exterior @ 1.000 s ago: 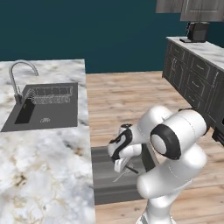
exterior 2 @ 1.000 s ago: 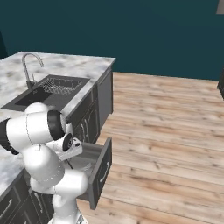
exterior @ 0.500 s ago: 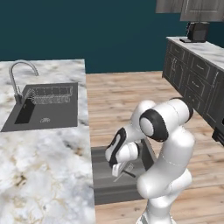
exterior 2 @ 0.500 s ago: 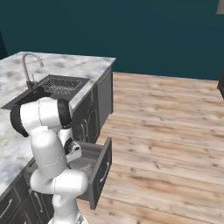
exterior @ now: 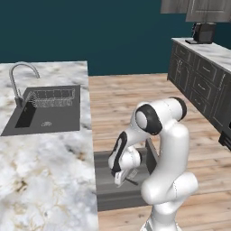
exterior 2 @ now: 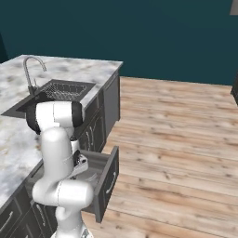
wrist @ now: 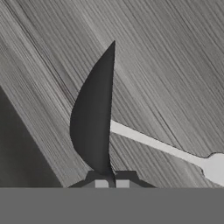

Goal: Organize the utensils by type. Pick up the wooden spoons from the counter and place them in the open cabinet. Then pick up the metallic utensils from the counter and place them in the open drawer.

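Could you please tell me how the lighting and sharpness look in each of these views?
Left base view: soft, even light, no glare on the counter; the drawer lies dim around the gripper. Right base view: crisp, drawer interior shaded. Hand view: a dark shape by the finger tips is too unlit to identify; a pale utensil stands out brightly.

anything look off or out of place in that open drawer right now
Nothing stands out. The drawer is pulled open below the counter, and the gripper sits low inside it, shut on a slim metallic utensil. A pale utensil lies flat on the drawer floor.
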